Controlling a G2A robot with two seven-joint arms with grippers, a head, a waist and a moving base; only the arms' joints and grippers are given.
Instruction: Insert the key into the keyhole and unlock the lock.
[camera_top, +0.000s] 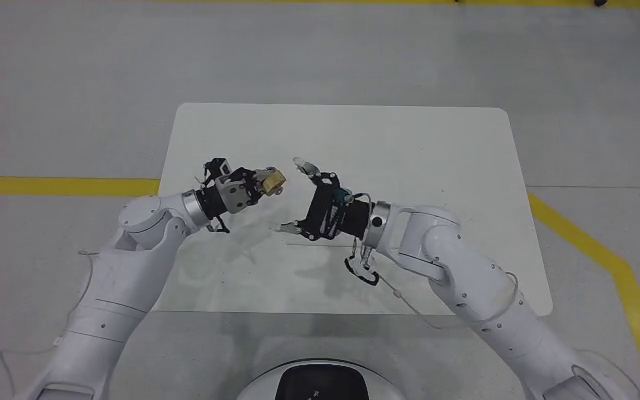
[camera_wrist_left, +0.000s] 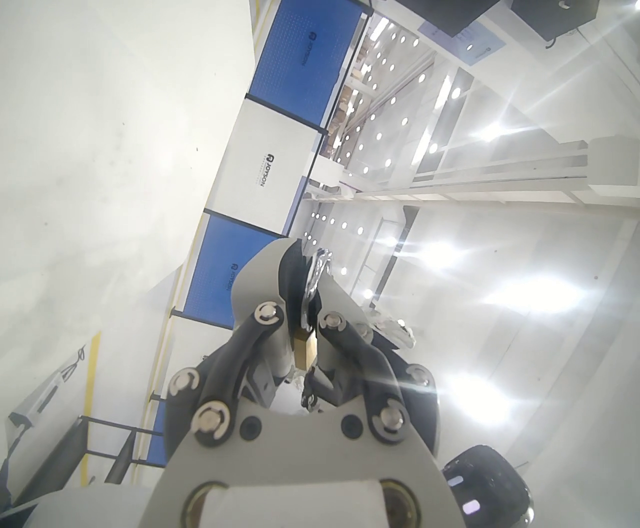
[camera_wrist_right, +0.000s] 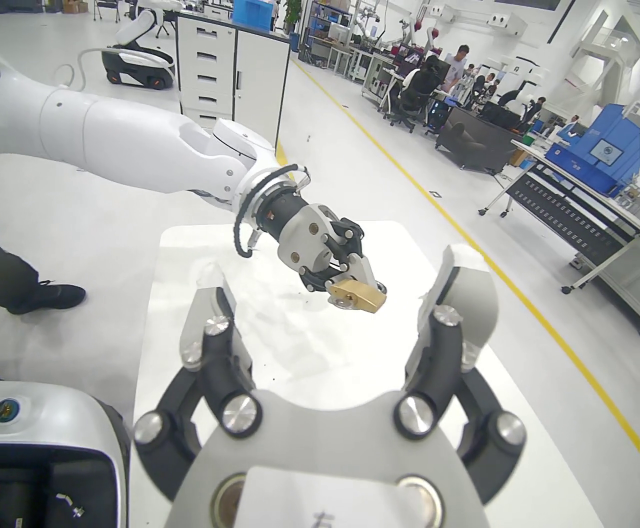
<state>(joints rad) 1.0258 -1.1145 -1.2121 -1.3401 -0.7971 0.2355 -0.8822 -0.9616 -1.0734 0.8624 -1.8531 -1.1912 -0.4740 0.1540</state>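
Left gripper (camera_top: 262, 182) is clamping the brass lock (camera_top: 272, 180) up over the counter (camera_top: 440, 160). Right gripper (camera_top: 292, 195) is hanging wide open near it.

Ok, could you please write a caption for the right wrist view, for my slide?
Left gripper holds a brass padlock above the white table, in front of the open right gripper.

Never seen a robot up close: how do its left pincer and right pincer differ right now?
The left pincer is shut on a brass padlock; the right pincer holds nothing. The left pincer's fingers are close together; the right pincer's are spread wide. Both hang above the white table, facing each other.
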